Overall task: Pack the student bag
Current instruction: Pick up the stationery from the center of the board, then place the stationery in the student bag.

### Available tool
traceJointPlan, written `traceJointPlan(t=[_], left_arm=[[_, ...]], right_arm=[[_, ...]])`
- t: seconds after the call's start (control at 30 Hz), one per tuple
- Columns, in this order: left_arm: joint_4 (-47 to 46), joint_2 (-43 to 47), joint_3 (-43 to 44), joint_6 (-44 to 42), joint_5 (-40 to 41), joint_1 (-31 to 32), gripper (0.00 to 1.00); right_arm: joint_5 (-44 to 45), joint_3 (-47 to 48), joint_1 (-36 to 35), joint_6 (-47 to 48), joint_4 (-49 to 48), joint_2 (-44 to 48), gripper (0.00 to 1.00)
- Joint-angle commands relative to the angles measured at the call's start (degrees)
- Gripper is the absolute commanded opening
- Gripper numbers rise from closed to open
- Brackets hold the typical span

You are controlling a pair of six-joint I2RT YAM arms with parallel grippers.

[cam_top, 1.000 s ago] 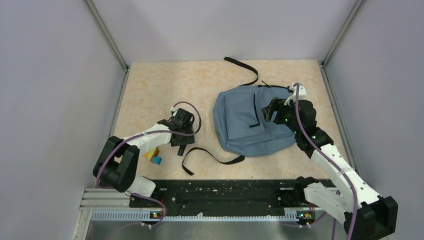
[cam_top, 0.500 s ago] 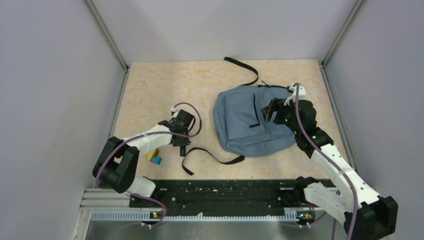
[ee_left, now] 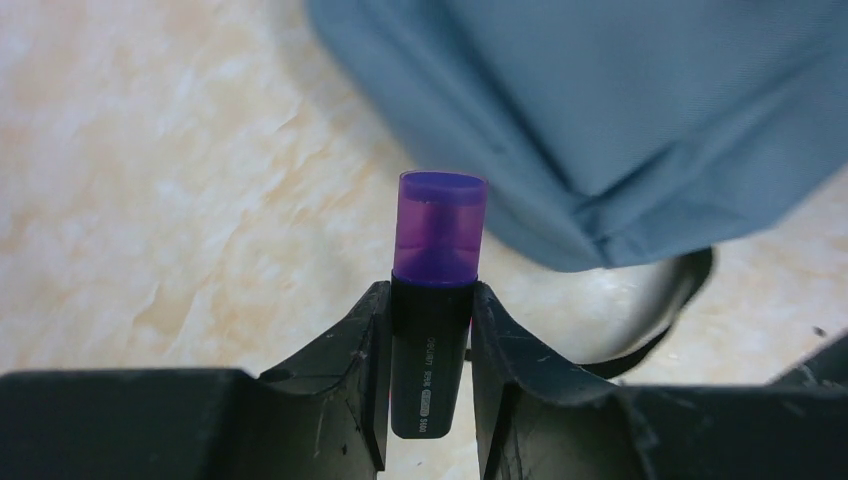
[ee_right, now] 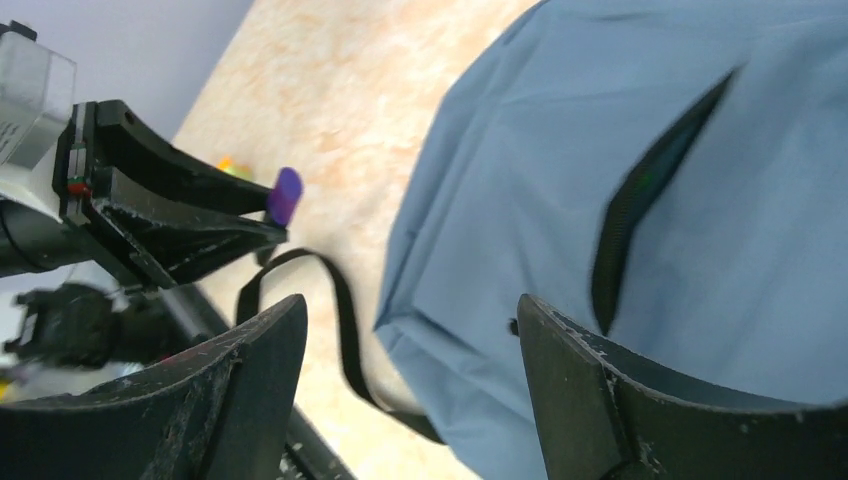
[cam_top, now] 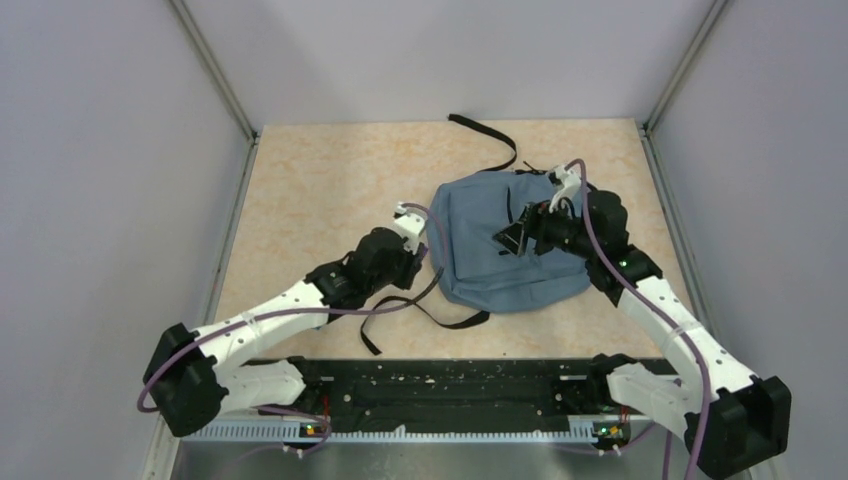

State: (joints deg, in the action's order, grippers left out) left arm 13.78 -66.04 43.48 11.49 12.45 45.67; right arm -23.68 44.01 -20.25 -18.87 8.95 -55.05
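Observation:
The student bag (cam_top: pixel 470 262) is soft blue-grey fabric and lies flat at centre right. A dark slit opening (ee_right: pixel 650 195) shows in its front. My left gripper (cam_top: pixel 412 268) is at the bag's lower left edge. It is shut on a highlighter (ee_left: pixel 437 245) with a black body and a purple cap, held upright between the jaws (ee_left: pixel 430 295). My right gripper (cam_top: pixel 512 238) hovers over the bag's front, open and empty (ee_right: pixel 410 305). The bag (ee_left: pixel 640 110) fills the upper right of the left wrist view. The left gripper and the purple cap (ee_right: pixel 285 195) show in the right wrist view.
Long black straps trail from the bag, one loop (cam_top: pixel 425 312) by the near edge and one (cam_top: pixel 490 135) at the back. Grey walls close in three sides. A black rail (cam_top: pixel 450 385) runs along the front. A small coloured thing (ee_right: pixel 232 165) peeks past the left gripper.
My left arm has swung right, from the left side of the table to the bag's lower left edge. My right gripper has shifted a little left over the bag.

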Motion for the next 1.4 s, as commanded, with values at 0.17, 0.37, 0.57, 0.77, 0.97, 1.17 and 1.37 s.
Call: traceJointPlan(t=[0.17,0.37,0.57,0.77,0.97,1.17,1.37], left_arm=[[-10.12,0.38,4.82,-12.43,-12.17,8.29,0.25],[-9.96,-0.86,6.91,-13.65,-15.74,10.35,0.24],[-11.32,0.75,5.98,-12.82,-17.02,10.49,0.24],[-11.58,1.44,5.92,-12.85,-17.82,10.49,0.24],[-11.76,1.36,5.84,-12.68,-18.63,10.52,0.24],[-13.05,1.16,5.84,-11.7,-17.56,10.54,0.65],[-17.51,-0.48,4.58,-3.6,-6.79,10.17,0.85]], right_arm=[[-17.91,0.2,-3.91,-6.2,-7.28,-4.62,0.75],[-17.03,-1.0,-7.25,-8.86,-11.27,-7.92,0.71],[-16.56,-0.41,-11.12,-7.44,-10.46,-10.26,0.66],[-16.02,-0.32,-13.18,-7.96,-11.21,-11.55,0.48],[-14.77,-0.94,-13.32,-9.1,-12.63,-11.83,0.23],[-0.63,0.18,-13.24,-8.21,-8.25,-8.22,0.0],[11.97,4.39,-6.27,-5.1,-1.53,-2.65,0.0]])
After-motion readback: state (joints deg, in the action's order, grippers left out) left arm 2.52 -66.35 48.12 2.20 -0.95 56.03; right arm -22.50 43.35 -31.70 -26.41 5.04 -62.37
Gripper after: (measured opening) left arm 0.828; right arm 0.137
